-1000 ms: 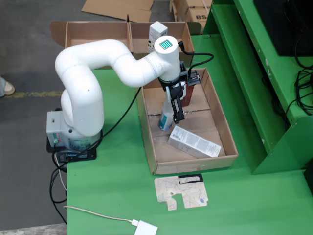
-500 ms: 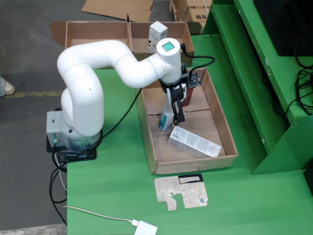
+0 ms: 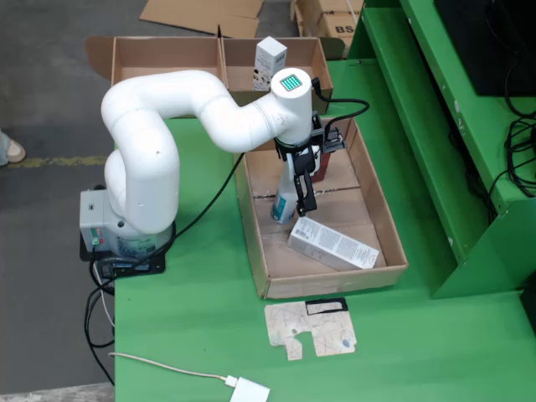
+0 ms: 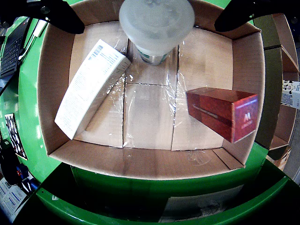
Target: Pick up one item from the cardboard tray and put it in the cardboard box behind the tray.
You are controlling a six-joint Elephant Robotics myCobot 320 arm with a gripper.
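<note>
A bottle with a clear domed cap stands upright in the cardboard tray. My gripper hangs over the bottle. It is open, its black fingers wide on either side of the cap and not touching it. A long white box lies at the tray's near end in the fixed view. A red box lies at the far end, partly hidden by the wrist. The divided cardboard box sits behind the tray.
A small white carton stands in the divided box. A flat cardboard cut-out and a white cable with adapter lie on the green table in front. A green frame rises at the right. The arm's base stands at the left.
The wrist has crept slightly right and down over the bottle. The bottle and both boxes have stayed where they were.
</note>
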